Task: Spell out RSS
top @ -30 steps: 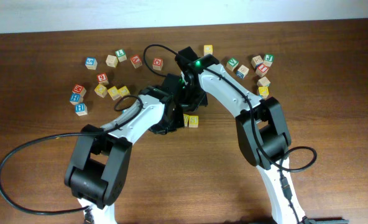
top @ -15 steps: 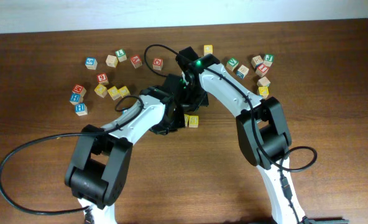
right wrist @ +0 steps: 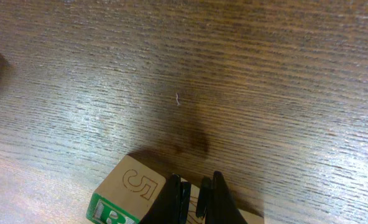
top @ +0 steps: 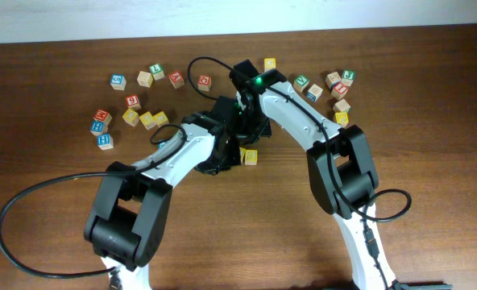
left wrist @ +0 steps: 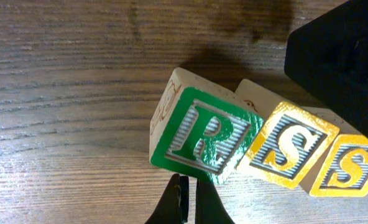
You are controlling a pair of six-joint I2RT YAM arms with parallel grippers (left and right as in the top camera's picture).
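Reading from the left in the left wrist view, the R cube (left wrist: pixel 202 137), the first S cube (left wrist: pixel 288 146) and the second S cube (left wrist: pixel 347 167) lie face up in one row on the table (left wrist: pixel 59 74). Each touches its neighbour, so the word looks spelled. The row is not quite true: the R cube sits slightly turned against the first S cube.

The left gripper (left wrist: pixel 185 198), fingertips pressed together and holding nothing, stands just beside the near edge of the R cube. A sideways sweep or forward push from there would likely twist that cube or shove it out of line, and the push would carry through to both S cubes.

Farther right, the right gripper (right wrist: pixel 195 193), likewise pinched shut on nothing, hangs close by the R cube's other side; whether it touches I cannot tell. A drop or a dragging retreat could clip the cube and scatter the row.

In the overhead view both arms crowd the same spot, so a careless pull-back risks one arm striking the other. Lifting straight up first seems safer.
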